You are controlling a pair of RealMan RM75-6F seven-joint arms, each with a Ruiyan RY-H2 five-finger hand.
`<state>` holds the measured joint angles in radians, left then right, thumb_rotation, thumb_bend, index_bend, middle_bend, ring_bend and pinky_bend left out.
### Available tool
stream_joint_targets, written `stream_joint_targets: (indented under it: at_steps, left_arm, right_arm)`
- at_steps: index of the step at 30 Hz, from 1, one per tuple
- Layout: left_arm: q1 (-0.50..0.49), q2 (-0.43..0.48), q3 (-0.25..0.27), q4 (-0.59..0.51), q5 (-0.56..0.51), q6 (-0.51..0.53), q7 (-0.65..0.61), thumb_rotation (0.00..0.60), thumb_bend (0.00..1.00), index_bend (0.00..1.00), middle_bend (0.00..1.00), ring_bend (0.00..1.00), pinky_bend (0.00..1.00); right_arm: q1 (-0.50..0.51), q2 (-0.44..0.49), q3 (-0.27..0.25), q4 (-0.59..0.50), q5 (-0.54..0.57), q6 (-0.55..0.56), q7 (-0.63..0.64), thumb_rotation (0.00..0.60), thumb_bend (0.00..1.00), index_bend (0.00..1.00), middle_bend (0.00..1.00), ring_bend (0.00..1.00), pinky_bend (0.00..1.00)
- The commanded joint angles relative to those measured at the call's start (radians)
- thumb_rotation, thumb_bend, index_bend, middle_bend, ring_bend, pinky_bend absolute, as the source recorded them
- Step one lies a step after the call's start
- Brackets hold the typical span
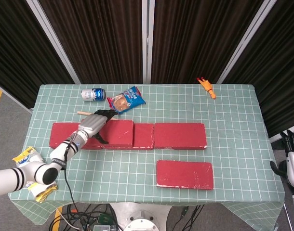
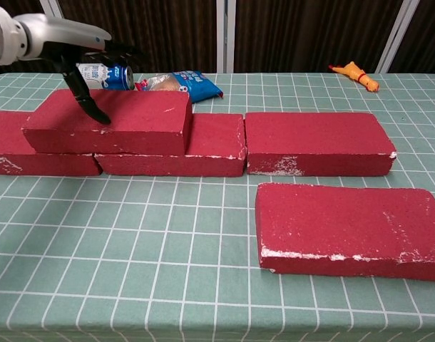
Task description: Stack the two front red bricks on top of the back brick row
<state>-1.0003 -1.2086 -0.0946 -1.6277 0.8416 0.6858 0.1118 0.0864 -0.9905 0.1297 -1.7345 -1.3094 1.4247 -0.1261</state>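
Hovering over the left end of the stacked brick (image 2: pixel 110 121), the left robot hand (image 2: pixel 89 75) has its fingers spread apart and holds nothing (whether a fingertip touches the brick's top I cannot tell); that brick already lies on the back brick row (image 1: pixel 178 135), bridging its left and middle bricks, so I judge half the task done; the remaining front brick (image 1: pixel 184 174) lies flat near the front edge of the bench (image 1: pixel 233 115), toward the front right corner, just in front of the row's right brick and apart from it; its long axis runs left to right, parallel to the row; from the left robot hand it lies well off to the right and forward, while the right robot hand (image 1: pixel 292 163) hangs beyond the bench's right edge, nearer to that brick, so it is probably the better hand for the lift; its fingers are too small and cropped to say how they are set; the head view alone shows that right robot hand; the chest view alone shows the height step between the stacked brick and the row.
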Motion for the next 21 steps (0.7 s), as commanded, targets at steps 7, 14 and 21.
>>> stream_joint_targets:
  at_steps: [7, 14, 21]
  left_arm:
    - [0.134, 0.135, 0.018, -0.139, 0.053, 0.174, -0.003, 0.6, 0.08, 0.04, 0.0, 0.0, 0.0]
    - [0.268, 0.181, 0.053, -0.175, 0.177, 0.315, -0.04, 0.6, 0.08, 0.04, 0.0, 0.0, 0.0]
    - [0.412, 0.19, 0.098, -0.183, 0.295, 0.47, -0.072, 0.6, 0.07, 0.04, 0.0, 0.0, 0.0]
  right_arm:
    - [-0.013, 0.019, -0.015, -0.044, -0.058, 0.041, -0.017, 0.6, 0.18, 0.0, 0.0, 0.0, 0.0]
    - [-0.017, 0.043, -0.07, -0.065, -0.12, 0.004, -0.017, 0.6, 0.08, 0.0, 0.0, 0.0, 0.0]
    - [0.023, 0.07, -0.126, -0.1, -0.206, -0.103, 0.02, 0.6, 0.0, 0.0, 0.0, 0.0, 0.0]
